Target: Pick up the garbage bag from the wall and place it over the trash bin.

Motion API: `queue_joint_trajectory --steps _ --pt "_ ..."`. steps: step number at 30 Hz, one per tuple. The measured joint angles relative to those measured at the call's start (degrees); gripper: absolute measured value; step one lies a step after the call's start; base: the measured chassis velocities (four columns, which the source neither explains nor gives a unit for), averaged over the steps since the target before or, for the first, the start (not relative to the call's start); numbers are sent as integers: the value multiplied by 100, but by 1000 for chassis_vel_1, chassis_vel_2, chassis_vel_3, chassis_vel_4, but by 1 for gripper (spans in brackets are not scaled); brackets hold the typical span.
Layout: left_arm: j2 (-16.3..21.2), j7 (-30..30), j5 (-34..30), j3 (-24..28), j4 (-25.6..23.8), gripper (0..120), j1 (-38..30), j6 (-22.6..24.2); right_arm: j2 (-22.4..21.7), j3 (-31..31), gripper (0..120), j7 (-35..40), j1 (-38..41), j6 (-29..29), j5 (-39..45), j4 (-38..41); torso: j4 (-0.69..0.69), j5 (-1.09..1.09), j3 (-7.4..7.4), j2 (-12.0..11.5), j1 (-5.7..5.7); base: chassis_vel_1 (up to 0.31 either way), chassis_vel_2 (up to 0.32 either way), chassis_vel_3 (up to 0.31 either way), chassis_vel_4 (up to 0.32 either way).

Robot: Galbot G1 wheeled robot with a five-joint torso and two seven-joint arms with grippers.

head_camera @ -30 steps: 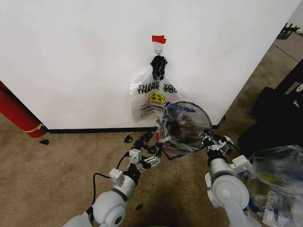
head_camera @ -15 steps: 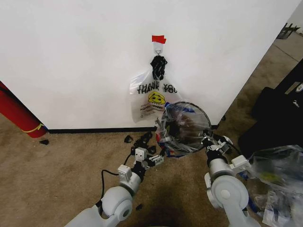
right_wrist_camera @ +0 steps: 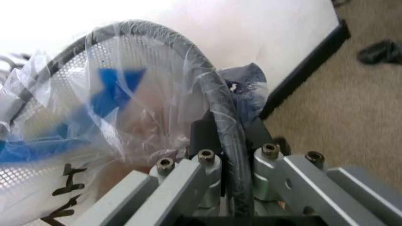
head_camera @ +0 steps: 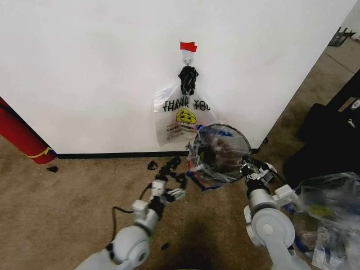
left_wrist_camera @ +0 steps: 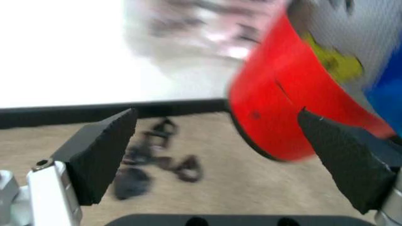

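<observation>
bin gripped at the rim, bag draped in its mouth

the floor is tan carpet (head_camera: pixel 73 191), meeting the white wall (head_camera: pixel 84 67) at a black baseboard (head_camera: pixel 112 154). a red tape strip (head_camera: pixel 188 46) sits on the wall above a small hook, where a smiley bag (head_camera: pixel 181 115) hangs by a dark knot. a long red cylinder (head_camera: pixel 19 135) leans at the left, and small black bits (head_camera: pixel 166 167) lie on the carpet near the baseboard.

the right gripper (right_wrist_camera: pixel 227 155) is clamped on the rim of the trash bin (head_camera: pixel 222 151), tilted with its mouth toward the camera. the garbage bag (right_wrist_camera: pixel 75 127), clear with blue strips, lies inside and over the bin's mesh; how far it wraps the rim is hard to make out.

the left gripper (left_wrist_camera: pixel 220 150) has its pads spread wide, holding nothing, well above the carpet just left of the bin. in its wrist view the bin's red base is blurred. a clear plastic bundle (head_camera: pixel 329 214) is cut off at the right edge.
</observation>
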Motion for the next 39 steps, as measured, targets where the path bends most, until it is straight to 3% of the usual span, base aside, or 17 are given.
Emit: queue_joint_trajectory --steps 7,10,18,24,33,39 --pt "179 41 -112 -1349 -674 100 931 -397 65 -296 1 -16 146 -155 -200 -493 -3 0 0 0 0 0 0 0 0" --pt "54 102 -30 -2030 -1011 100 1305 -442 -59 -539 1 -148 298 -221 -384 -822 -1 0 0 0 0 0 0 0 0" --pt "-373 151 398 -2984 -1245 100 2096 -1021 -178 -761 1 -213 669 -640 117 -1217 -1 0 0 0 0 0 0 0 0" --pt "-580 149 405 -3532 -1305 100 2432 -1217 -91 -1040 1 -202 999 -822 73 -1681 -1 1 0 0 0 0 0 0 0" --pt "-848 41 207 -3842 -1559 100 2324 -910 -16 -1297 2 -122 1311 -909 44 -1958 -3 0 0 0 0 0 0 0 0" --pt "-951 37 212 -3824 -1582 100 2322 -846 -16 -1315 25 -120 1297 -1006 44 -1926 -2 1 0 0 0 0 0 0 0"
